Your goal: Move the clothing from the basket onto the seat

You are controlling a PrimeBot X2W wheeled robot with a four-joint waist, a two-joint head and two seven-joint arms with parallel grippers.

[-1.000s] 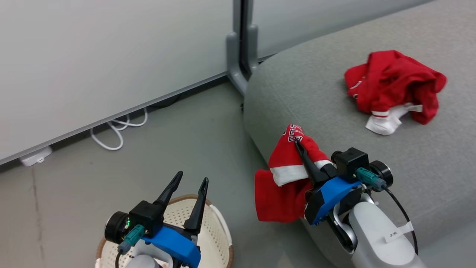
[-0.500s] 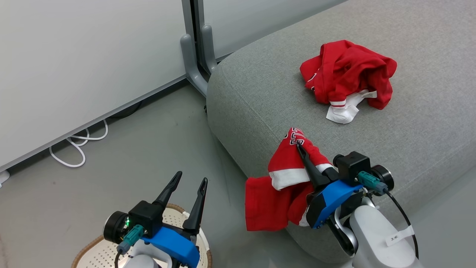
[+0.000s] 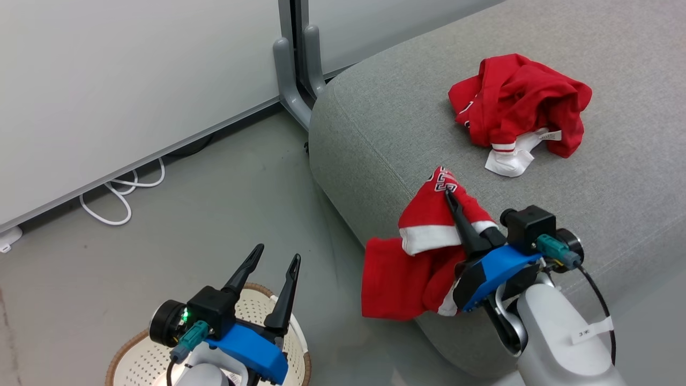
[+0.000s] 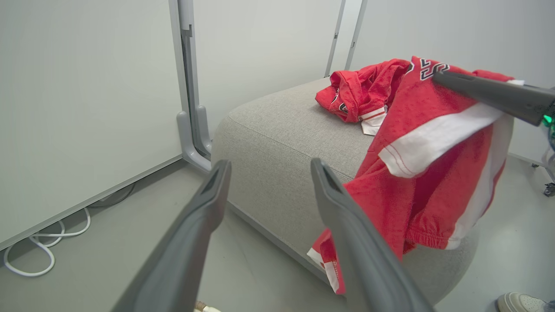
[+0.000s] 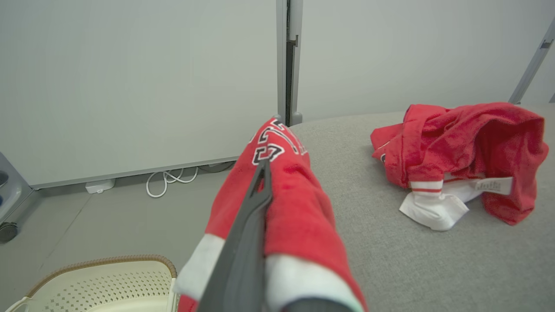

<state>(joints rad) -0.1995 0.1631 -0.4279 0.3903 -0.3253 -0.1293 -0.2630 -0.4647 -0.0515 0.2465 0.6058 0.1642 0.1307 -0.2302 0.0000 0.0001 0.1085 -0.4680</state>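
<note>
Head view has swung since a second ago, so the whole picture sits differently; that is my head turning, not the things shifting. What has really changed is my right arm's reach. The garment (image 3: 429, 228) in my right jaws hung off the corner of the seat (image 3: 386, 123), well apart from the heap (image 3: 520, 96) lying there. Now the tips stand over the cushion and nearer that heap, which is at 1 o'clock from them. The grip is as it was: right jaws fully closed, pinching cloth. I judge the carry nearly done and release the next step.

The garment is nipped at the very tips by its lettered fold. From there it drapes back along the fingers toward 7 o'clock, the white band crossing them, and its red body hangs past the seat's rounded edge above the floor (image 3: 225, 214). Left wrist view has the hem dangling before the seat's side; whether it brushes there I cannot tell. Dropped here it could slide off, so I would carry on toward 1 o'clock first.

My left jaws are spread wide, holding nothing, above the basket (image 3: 128, 359) at 7 o'clock. The part of its inside I see is bare, so this may be the first piece in.
</note>
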